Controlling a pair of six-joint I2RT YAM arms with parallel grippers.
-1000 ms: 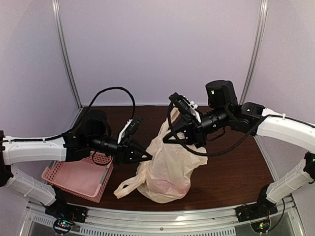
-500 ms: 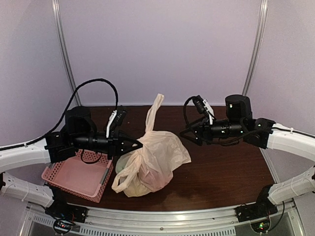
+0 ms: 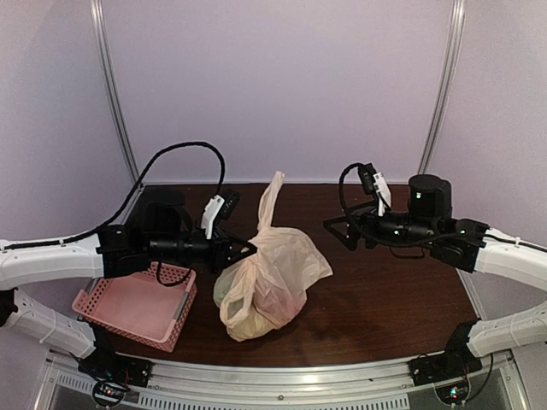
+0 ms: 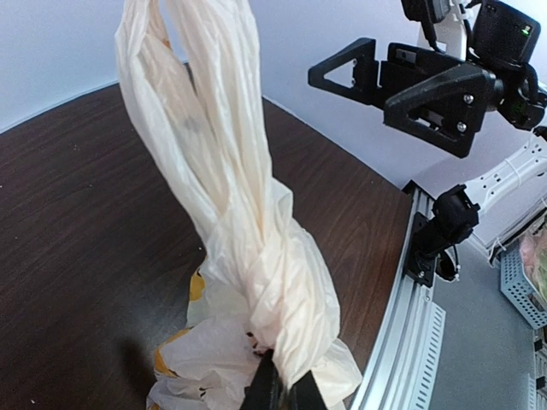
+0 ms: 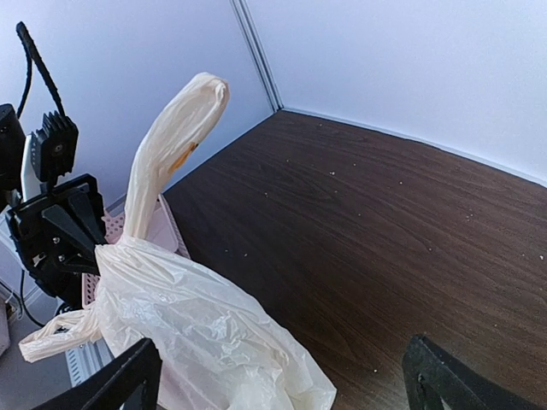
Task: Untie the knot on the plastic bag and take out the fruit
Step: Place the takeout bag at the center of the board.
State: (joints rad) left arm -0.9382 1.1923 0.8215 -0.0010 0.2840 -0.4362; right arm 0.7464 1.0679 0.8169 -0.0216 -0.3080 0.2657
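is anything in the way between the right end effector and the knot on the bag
Nothing visible. Only bare table lies between the open right end effector and the upright knot. The left end effector pinches the plastic bag from the opposite side.

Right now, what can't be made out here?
- fruit: every view, inside the plastic bag; pieces untellable.
- knot: left wrist view, crumpled folds hide whether it is tied.
- left gripper: left wrist view, bottom edge cuts its fingers, plastic covers them.
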